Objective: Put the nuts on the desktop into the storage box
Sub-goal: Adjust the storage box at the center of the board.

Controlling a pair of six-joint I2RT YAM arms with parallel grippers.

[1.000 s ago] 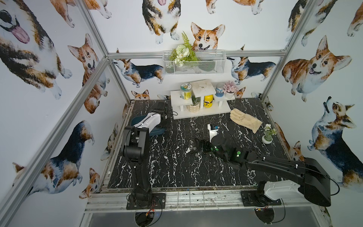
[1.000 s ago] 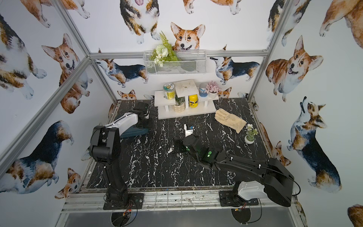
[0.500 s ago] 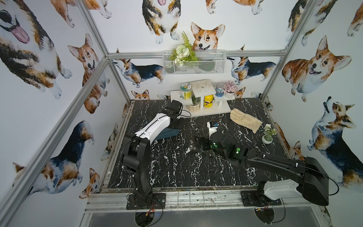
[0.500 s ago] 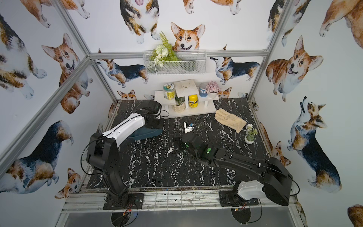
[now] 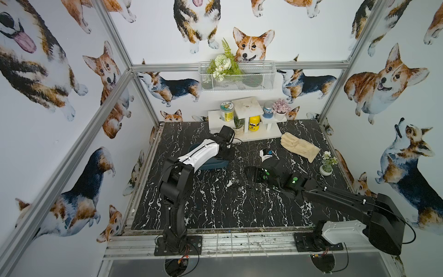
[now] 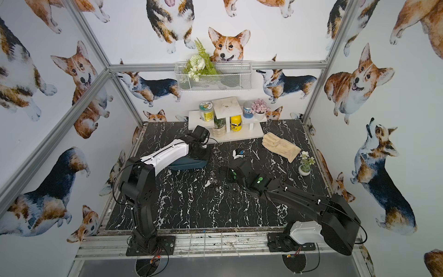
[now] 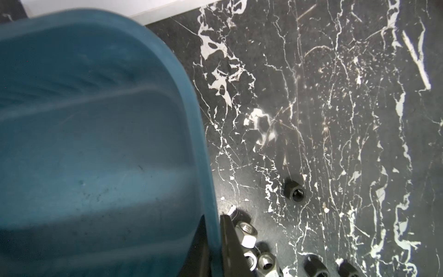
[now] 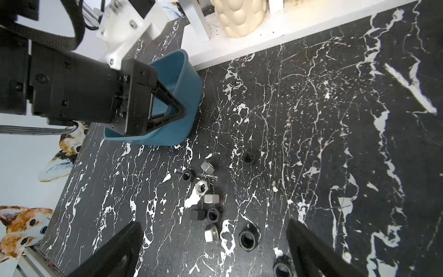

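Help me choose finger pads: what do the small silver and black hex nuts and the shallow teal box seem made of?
The silver hex nuts: likely bare or plated steel; bright glints, crisp facets. The black hex nuts: probably metal with a dark coating; duller sheen. The shallow teal box: plastic, matte, smooth moulded rim, faint scuffs.

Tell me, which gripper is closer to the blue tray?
Left. The left gripper is clamped on the wall of the tray, touching it. The right gripper hangs open above the nuts on the black table, clear of the tray.
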